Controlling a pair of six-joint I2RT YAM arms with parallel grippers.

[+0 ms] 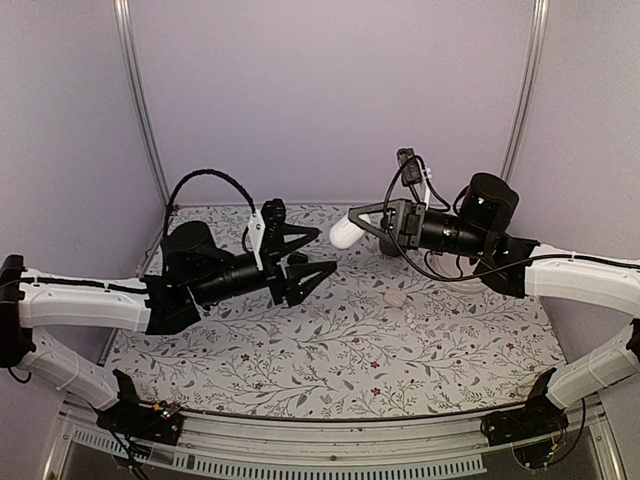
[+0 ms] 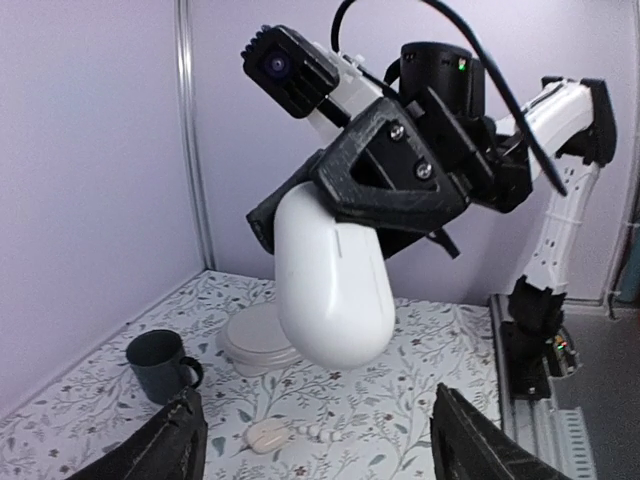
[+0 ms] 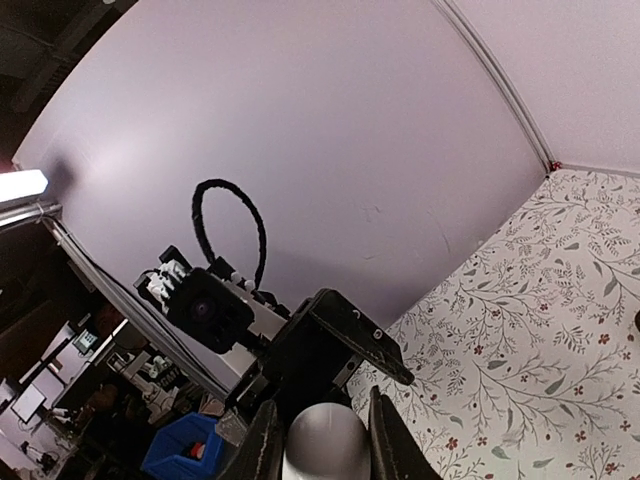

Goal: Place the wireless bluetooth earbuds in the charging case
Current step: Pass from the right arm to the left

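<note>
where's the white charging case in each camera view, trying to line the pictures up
top external: right of centre, the charging case sits at the tip of the right end effector.
left wrist: charging case large in mid-frame, held up off the table.
right wrist: charging case at the bottom edge, near the centre, only its rounded end showing.
shared landmark: the flowered table cover.

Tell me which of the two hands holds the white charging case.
The right hand: it is closed on the charging case. The left hand is open and empty.
</note>
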